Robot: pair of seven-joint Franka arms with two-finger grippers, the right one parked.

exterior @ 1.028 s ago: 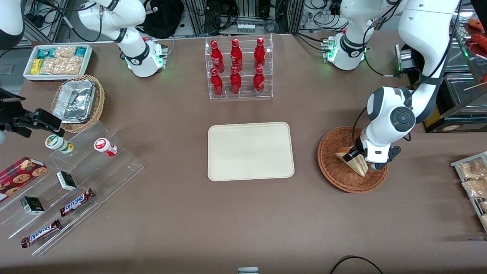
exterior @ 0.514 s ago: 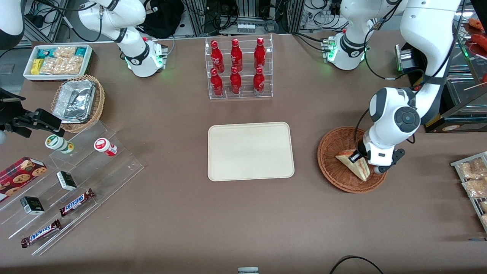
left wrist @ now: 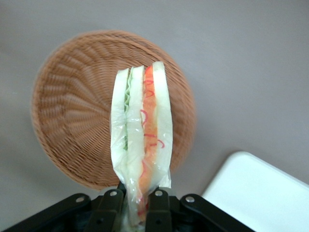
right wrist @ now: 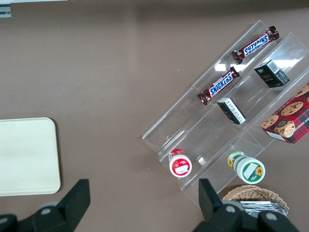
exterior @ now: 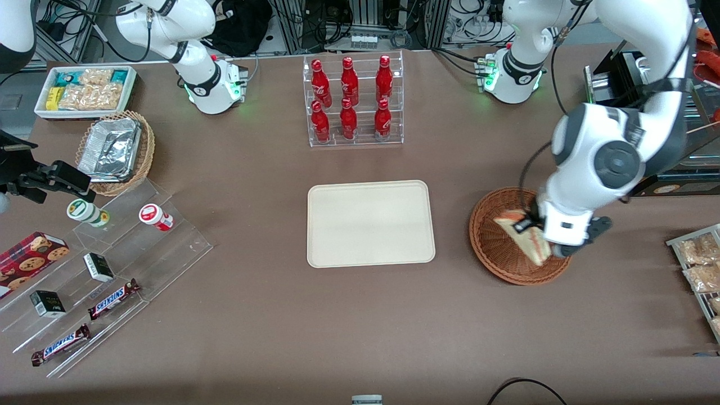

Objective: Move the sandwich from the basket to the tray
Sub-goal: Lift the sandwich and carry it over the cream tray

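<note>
Sandwich (left wrist: 141,128): wrapped wedge, pinched at one end by the closed gripper (left wrist: 133,203), long axis running straight out from the fingers, hanging above the wicker basket (left wrist: 72,111). Tray (exterior: 370,224): bare, toward the parked arm's end, well apart.

A clear rack (exterior: 355,101) of red bottles (exterior: 349,81) stands farther from the camera than two Snickers bars (exterior: 113,298).

The working left arm is reaching down from its elbow, wrist pointing at the counter. Its end effector (exterior: 533,228) is hanging above the basket (exterior: 495,253), fingers (left wrist: 110,209) closing on the sandwich (left wrist: 142,140) (wrapped in clear film), held lifted.
</note>
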